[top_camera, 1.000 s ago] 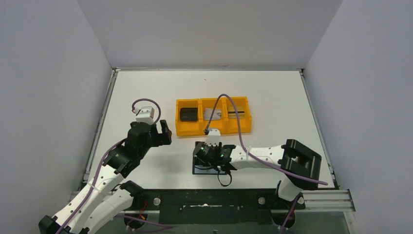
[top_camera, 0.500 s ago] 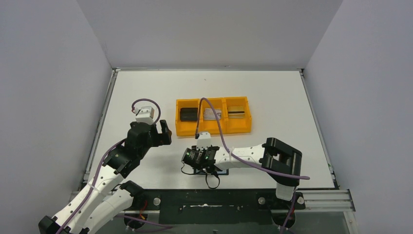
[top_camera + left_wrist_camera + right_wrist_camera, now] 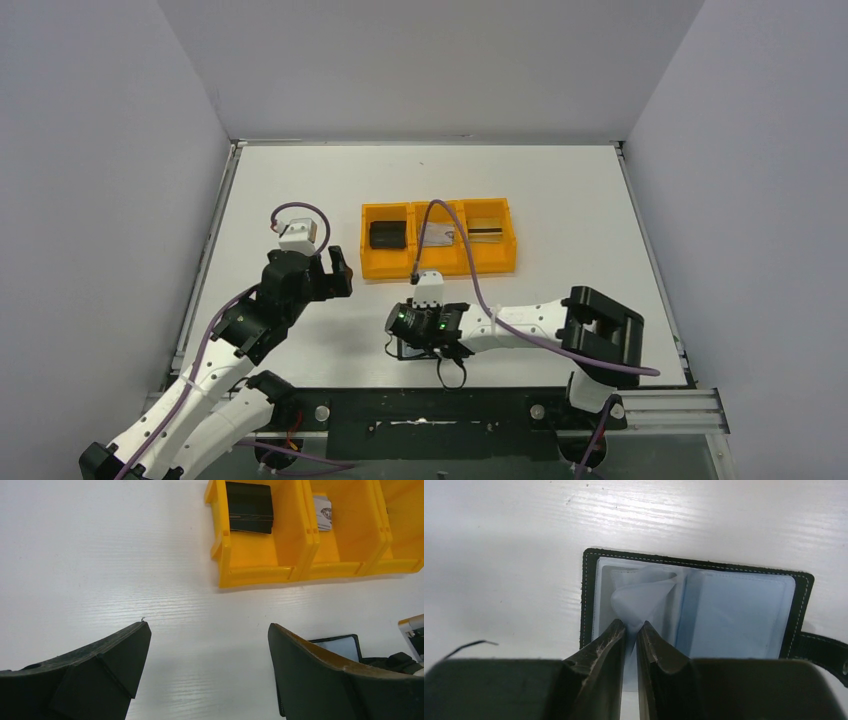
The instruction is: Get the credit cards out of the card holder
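The right wrist view best shows the card holder (image 3: pixel 734 605) lying open on the worktop (image 3: pixel 499 540). The right end effector (image 3: pixel 631 627) is nearly closed, pinching one clear pocket leaf. From above, that arm hides most of it. Left to right, the orange tray (image 3: pixel 385 268) holds a black block (image 3: pixel 388 234), a silvery-grey card (image 3: pixel 437 235) and a gold card (image 3: pixel 487 231). The left end effector (image 3: pixel 208 627) gapes wide, empty.

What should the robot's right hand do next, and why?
Probably lift slightly, turning over the page it grips. The right hand pinches a clear sleeve of the open card holder; the pockets in view show no card, so the hidden side wants checking.
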{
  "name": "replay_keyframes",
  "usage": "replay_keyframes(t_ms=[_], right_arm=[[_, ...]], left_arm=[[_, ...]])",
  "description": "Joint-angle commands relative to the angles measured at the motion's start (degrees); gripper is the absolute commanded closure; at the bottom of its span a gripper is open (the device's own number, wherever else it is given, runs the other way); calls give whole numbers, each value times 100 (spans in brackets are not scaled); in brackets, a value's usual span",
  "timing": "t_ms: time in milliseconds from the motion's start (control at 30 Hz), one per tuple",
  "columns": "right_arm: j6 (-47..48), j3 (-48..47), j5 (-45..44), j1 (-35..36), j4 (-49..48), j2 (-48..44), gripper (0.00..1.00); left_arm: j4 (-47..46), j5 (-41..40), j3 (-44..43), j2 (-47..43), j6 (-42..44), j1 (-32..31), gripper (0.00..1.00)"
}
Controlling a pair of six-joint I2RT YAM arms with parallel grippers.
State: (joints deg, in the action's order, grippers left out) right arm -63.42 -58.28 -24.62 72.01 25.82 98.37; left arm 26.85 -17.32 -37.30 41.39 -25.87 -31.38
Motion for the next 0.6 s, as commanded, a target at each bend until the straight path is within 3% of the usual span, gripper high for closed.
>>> replay_keyframes(t_ms=[0,233,567], right_arm=[[116,538,180,-104,-1002,-834,86],[25,1732,846,-586,-2234,-1780,83],[87,2515,1583,-1040,-3133,-1992,83]], left_arm=[[-198,42,-85,-12,3,38,11],[-198,46,-82,-6,3,42,11],[-232,209,-78,9,3,45,11]])
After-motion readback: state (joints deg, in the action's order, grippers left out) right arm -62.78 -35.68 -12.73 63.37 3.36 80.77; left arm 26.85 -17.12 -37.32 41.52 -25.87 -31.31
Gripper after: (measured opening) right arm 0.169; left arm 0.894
